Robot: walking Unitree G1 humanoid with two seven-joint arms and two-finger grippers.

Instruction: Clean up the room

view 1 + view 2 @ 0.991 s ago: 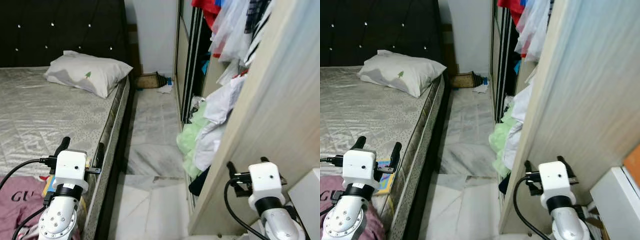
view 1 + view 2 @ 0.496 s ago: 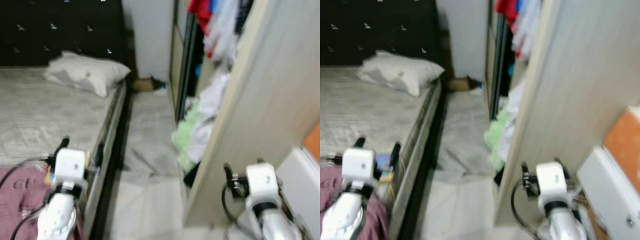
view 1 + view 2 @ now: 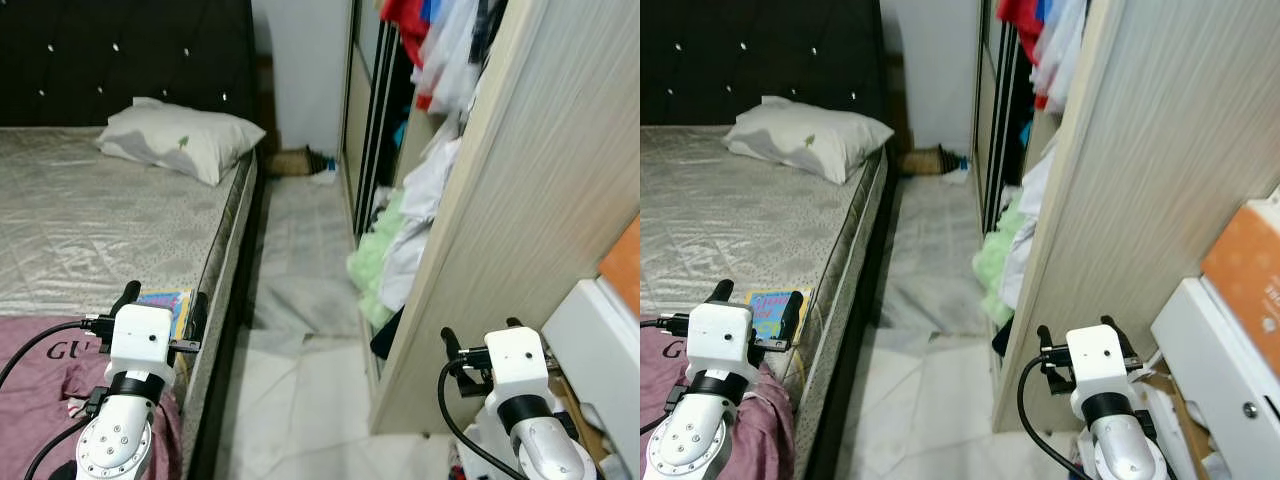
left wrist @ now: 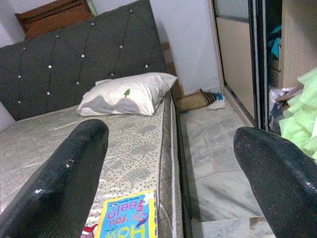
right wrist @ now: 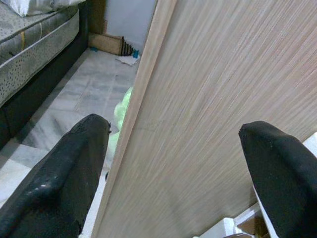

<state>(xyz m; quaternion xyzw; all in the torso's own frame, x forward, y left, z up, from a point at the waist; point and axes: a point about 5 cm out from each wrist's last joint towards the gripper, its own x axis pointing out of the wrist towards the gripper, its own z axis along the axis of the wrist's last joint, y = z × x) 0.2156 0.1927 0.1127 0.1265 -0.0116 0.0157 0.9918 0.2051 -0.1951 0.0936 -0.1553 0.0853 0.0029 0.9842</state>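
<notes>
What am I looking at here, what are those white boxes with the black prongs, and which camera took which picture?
This is a walking humanoid robot in a bedroom. The two wide pictures come from cameras in its head, looking down over its own arms. The white boxes are its wrists; the black prongs are the left gripper and the right gripper, both open and holding nothing. The other two pictures come from cameras on each wrist, looking out between the fingers. On the bed lie a pillow, a colourful book and a maroon garment. Clothes spill from the wardrobe toward the floor.
</notes>
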